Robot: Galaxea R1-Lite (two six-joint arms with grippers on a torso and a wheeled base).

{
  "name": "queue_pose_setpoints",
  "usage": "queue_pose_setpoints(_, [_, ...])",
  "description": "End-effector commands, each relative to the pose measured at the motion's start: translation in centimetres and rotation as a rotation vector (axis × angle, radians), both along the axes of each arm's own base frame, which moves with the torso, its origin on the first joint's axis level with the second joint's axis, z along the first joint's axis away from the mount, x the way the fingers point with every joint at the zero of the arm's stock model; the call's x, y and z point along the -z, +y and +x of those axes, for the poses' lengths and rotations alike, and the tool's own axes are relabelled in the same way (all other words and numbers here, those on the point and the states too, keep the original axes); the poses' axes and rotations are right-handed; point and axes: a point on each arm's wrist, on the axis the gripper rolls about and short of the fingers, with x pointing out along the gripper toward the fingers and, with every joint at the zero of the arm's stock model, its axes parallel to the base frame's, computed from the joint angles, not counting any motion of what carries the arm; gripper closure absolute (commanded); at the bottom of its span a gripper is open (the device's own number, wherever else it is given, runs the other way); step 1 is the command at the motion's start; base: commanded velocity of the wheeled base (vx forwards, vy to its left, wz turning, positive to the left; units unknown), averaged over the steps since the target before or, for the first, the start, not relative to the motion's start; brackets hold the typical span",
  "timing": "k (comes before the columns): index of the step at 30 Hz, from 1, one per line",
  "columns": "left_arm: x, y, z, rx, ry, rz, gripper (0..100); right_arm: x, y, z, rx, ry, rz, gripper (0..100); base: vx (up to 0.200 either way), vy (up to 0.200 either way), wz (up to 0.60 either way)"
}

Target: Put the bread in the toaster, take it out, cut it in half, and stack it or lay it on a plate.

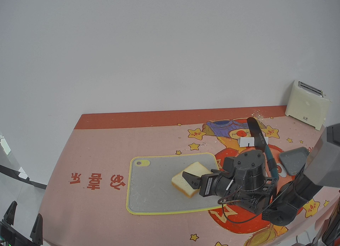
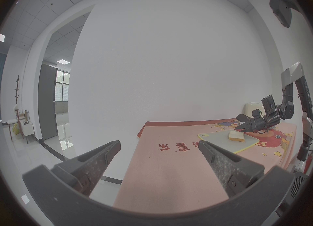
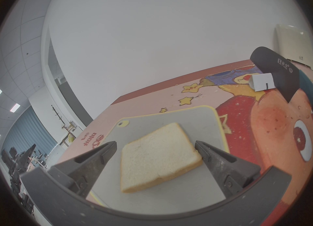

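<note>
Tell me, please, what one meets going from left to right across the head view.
Left gripper → cutting board → bread on the board's right part → knife → toaster.

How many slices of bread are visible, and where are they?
1. The bread slice lies flat on the grey cutting board, between the open fingers of the right gripper. I cannot see into the toaster, so another slice may be hidden there.

The right claw (image 3: 155, 144) stands spread, one finger either side of the bread slice (image 3: 156, 158) lying flat on the cutting board (image 3: 202, 122).
</note>
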Motion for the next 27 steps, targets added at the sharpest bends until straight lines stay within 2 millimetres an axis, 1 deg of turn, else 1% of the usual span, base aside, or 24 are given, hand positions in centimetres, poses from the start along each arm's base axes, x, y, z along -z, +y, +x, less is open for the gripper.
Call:
queue_pose_setpoints(1, [0.5,0.0,0.1,-0.001,0.019,-0.001,0,-0.2,0.6,-0.3,-0.017,-0.006,0.009,0,0.000,0.000,0.00])
queue_pose_setpoints(7, [0.5,0.0,0.1,-0.001,0.019,-0.001,0,-0.5,0.4,0.3,0.005,-0.018,0.014,0,0.000,0.000,0.00])
queue_pose_setpoints(8, [0.5,0.0,0.1,-0.001,0.017,-0.001,0,-1.3,-0.7,1.2,0.047,-0.050,0.014,0,0.000,0.000,0.00])
queue_pose_setpoints(10, [0.5,0.0,0.1,-0.001,0.019,-0.001,0,-3.5,-2.0,1.9,0.072,-0.126,0.018,0,0.000,0.000,0.00])
queue_pose_setpoints(11, [0.5,0.0,0.1,-0.001,0.017,-0.001,0,-5.3,-2.8,2.2,0.083,-0.185,0.026,0,0.000,0.000,0.00])
queue_pose_setpoints(12, [0.5,0.0,0.1,-0.001,0.019,-0.001,0,-5.5,-2.9,2.2,0.086,-0.193,0.027,0,0.000,0.000,0.00])
queue_pose_setpoints(13, [0.5,0.0,0.1,-0.001,0.017,-0.001,0,-8.4,-4.7,2.5,0.126,-0.273,0.031,0,0.000,0.000,0.00])
queue_pose_setpoints(14, [0.5,0.0,0.1,-0.001,0.019,-0.001,0,-10.0,-5.7,2.1,0.145,-0.308,0.030,0,0.000,0.000,0.00])
queue_pose_setpoints(16, [0.5,0.0,0.1,-0.001,0.017,-0.001,0,-12.7,-7.9,0.5,0.175,-0.349,0.047,0,0.000,0.000,0.00])
queue_pose_setpoints(17, [0.5,0.0,0.1,-0.001,0.019,-0.001,0,-13.2,-8.7,-0.1,0.189,-0.346,0.045,0,0.000,0.000,0.00])
queue_pose_setpoints(18, [0.5,0.0,0.1,-0.001,0.017,-0.001,0,-13.0,-10.2,-1.0,0.220,-0.314,0.022,0,0.000,0.000,0.00])
queue_pose_setpoints(19, [0.5,0.0,0.1,-0.001,0.019,0.001,0,-12.2,-11.5,-1.5,0.247,-0.273,-0.012,0,0.000,0.000,0.00])
queue_pose_setpoints(20, [0.5,0.0,0.1,-0.001,0.017,0.001,0,-11.3,-12.4,-1.8,0.265,-0.237,-0.048,0,0.000,0.000,0.00])
queue_pose_setpoints(21, [0.5,0.0,0.1,-0.001,0.017,0.001,0,-9.8,-14.1,-1.8,0.319,-0.187,-0.098,0,0.000,0.000,0.00])
queue_pose_setpoints(22, [0.5,0.0,0.1,-0.001,0.017,0.001,0,-9.7,-14.2,-1.8,0.322,-0.185,-0.103,0,0.000,0.000,0.00])
queue_pose_setpoints(23, [0.5,0.0,0.1,-0.001,0.017,0.001,0,-9.0,-15.3,-2.2,0.342,-0.182,-0.147,0,0.000,0.000,0.00])
queue_pose_setpoints(27, [0.5,0.0,0.1,-0.001,0.019,-0.001,0,-8.6,-16.5,-2.1,0.376,-0.185,-0.190,0,0.000,0.000,0.00])
